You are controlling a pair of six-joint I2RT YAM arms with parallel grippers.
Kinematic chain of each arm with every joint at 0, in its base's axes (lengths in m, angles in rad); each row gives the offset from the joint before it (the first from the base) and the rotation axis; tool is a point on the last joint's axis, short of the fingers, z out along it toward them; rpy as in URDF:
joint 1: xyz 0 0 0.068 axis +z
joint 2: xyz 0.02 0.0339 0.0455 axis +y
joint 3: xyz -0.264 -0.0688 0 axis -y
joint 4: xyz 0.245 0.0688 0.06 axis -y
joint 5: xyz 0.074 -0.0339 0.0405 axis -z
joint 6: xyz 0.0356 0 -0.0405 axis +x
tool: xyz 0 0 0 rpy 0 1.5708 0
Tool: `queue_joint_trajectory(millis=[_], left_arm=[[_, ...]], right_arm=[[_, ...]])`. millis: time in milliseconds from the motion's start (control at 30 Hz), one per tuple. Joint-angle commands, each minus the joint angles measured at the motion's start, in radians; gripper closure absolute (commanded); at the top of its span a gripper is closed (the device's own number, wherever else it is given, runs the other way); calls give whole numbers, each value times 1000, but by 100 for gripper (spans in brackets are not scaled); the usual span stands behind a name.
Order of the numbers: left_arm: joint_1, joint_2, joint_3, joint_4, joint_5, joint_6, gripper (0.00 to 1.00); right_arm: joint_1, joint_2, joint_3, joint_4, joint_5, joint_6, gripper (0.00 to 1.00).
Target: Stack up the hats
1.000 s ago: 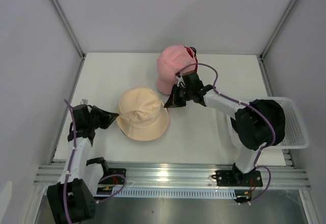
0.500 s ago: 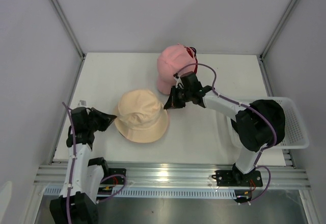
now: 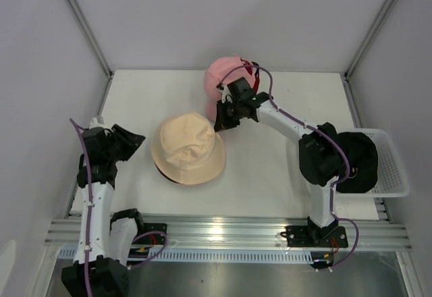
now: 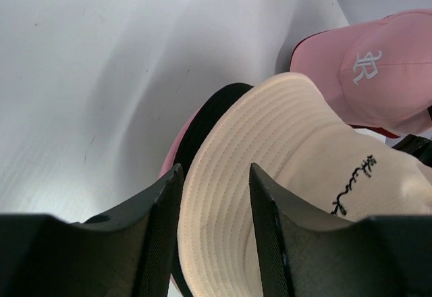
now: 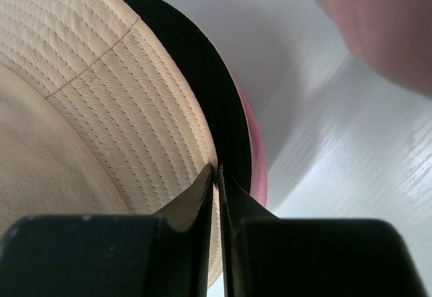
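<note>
Resting mid-bench (image 3: 148, 101): cream bucket hat (image 3: 187, 150) on top of a pile.
A black brim (image 4: 209, 118) and a pink brim (image 5: 256, 169) show beneath it. Pink baseball cap (image 3: 226, 74) lies just beyond, at the far edge. Left gripper (image 3: 131, 143): jaws apart, clear of the cream hat's left side. Right gripper (image 3: 219, 123): jaws all but together, pinching its far rim.
</note>
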Motion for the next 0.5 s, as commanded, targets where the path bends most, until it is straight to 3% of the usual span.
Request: queue_joint_trajectory(millis=[0,267,467], left_arm=[[11,50,50,73,13,31,52],[11,176,-51,335,175,-9,38],[9,238,-80,414,207,-11,37]], right_arm=[[9,37,107,-27,-29,-70,89],[72,110,209,-92,-5,-118,77],[89,80,198,-67,-3,-97,66]])
